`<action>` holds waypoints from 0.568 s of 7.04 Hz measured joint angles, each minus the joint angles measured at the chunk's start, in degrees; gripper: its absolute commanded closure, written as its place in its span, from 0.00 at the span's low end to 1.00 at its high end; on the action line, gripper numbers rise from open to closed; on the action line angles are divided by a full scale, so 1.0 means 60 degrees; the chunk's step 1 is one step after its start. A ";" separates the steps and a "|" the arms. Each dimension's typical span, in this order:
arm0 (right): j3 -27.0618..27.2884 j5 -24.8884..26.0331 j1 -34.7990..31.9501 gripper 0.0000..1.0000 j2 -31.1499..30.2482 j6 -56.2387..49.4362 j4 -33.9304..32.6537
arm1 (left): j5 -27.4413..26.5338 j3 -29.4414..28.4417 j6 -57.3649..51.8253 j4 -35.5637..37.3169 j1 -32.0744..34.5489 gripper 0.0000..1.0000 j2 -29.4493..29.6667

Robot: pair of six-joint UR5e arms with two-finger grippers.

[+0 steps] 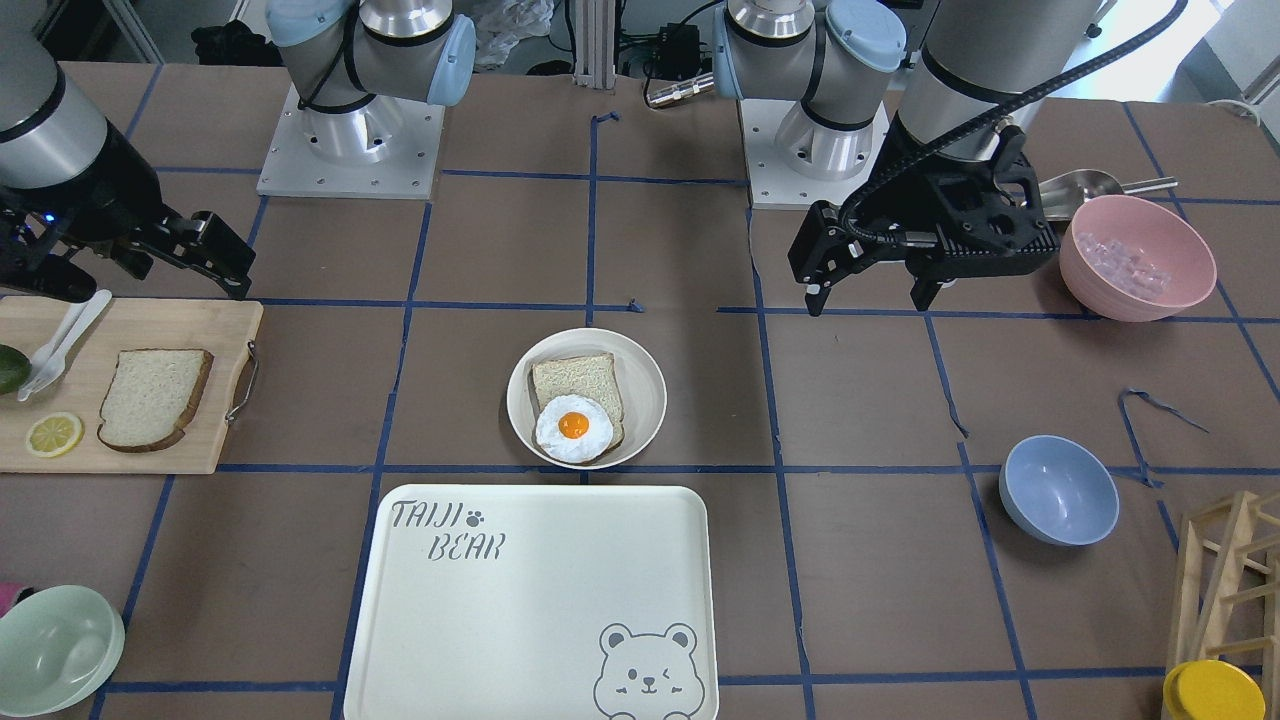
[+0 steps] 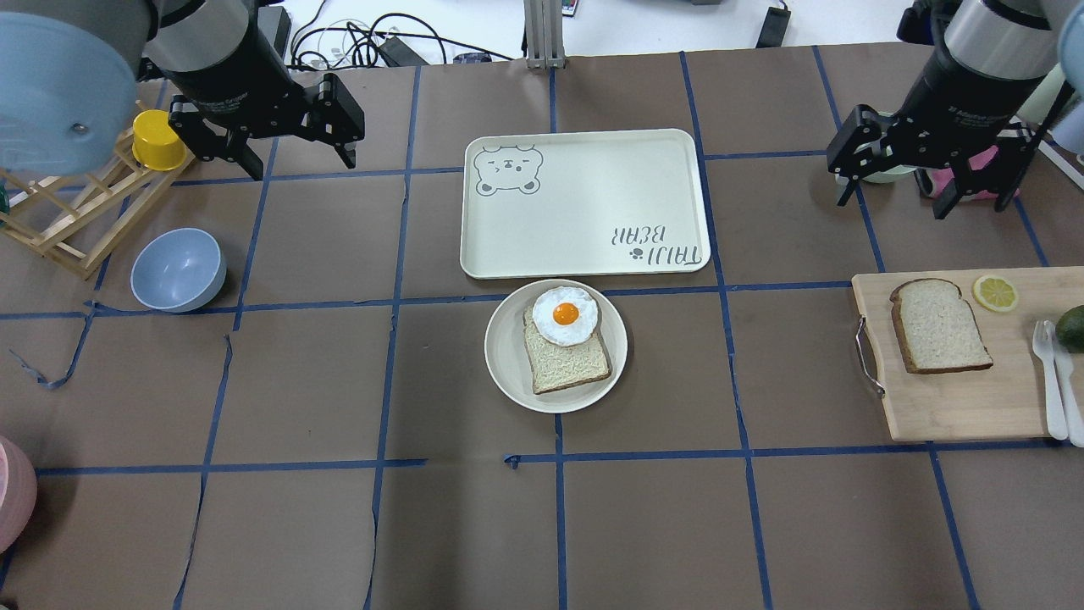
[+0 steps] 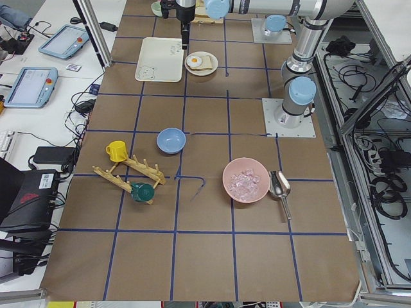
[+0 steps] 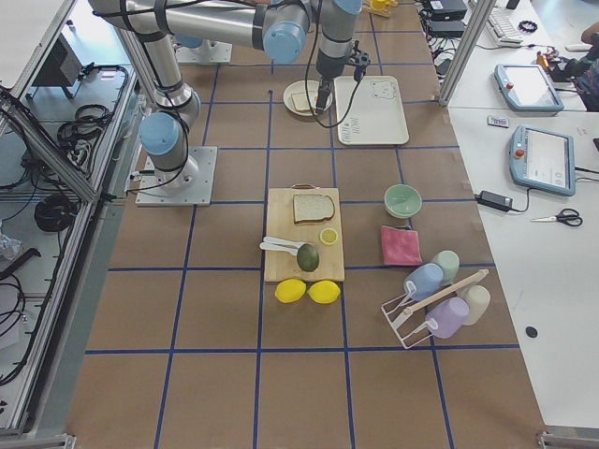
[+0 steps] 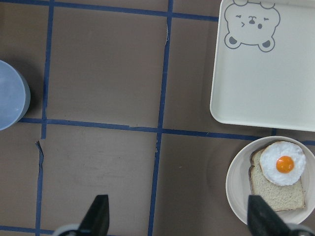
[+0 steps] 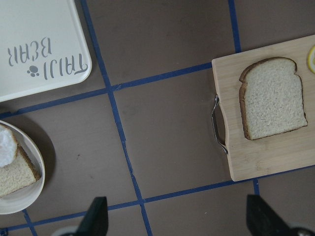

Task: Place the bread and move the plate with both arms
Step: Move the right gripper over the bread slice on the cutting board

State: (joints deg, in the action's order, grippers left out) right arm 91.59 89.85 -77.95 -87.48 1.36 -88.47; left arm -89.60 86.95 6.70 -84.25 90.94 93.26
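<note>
The bread [image 1: 155, 398], a large dark-crusted slice, lies flat on the wooden cutting board [image 1: 200, 440]; it also shows in the overhead view [image 2: 938, 325] and the right wrist view [image 6: 272, 104]. The round cream plate [image 1: 645, 385] sits mid-table [image 2: 508, 373] and holds a smaller slice with a fried egg [image 2: 565, 315] on it. My left gripper [image 2: 301, 165] hovers open and empty, far left of the plate. My right gripper [image 2: 891, 203] hovers open and empty above the table, just beyond the board.
The bear-printed tray [image 2: 584, 203] lies right beside the plate. On the board are a lemon slice [image 2: 995, 292] and white cutlery [image 2: 1054, 381]. A blue bowl [image 2: 178, 269], wooden rack [image 2: 59, 220] and yellow cup [image 2: 158, 140] stand on my left, a pink bowl [image 1: 1137, 258] nearer.
</note>
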 measured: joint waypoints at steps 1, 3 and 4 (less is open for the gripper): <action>0.0114 0.0007 0.0151 0.00 0.0252 -0.0004 -0.0395 | -0.0011 0.0028 0.0003 -0.0003 0.0008 0.00 -0.0014; 0.0528 0.0025 0.0596 0.00 0.0799 0.0012 -0.1261 | -0.0008 0.0032 -0.0014 0.0001 0.0014 0.00 -0.0013; 0.0887 0.0029 0.0912 0.00 0.1037 -0.0213 -0.1878 | -0.0003 0.0055 -0.0009 0.0000 0.0010 0.00 -0.0024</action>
State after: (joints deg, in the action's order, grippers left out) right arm 96.91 90.02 -72.48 -81.26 0.09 -99.74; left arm -89.62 87.27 6.64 -84.25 91.00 93.12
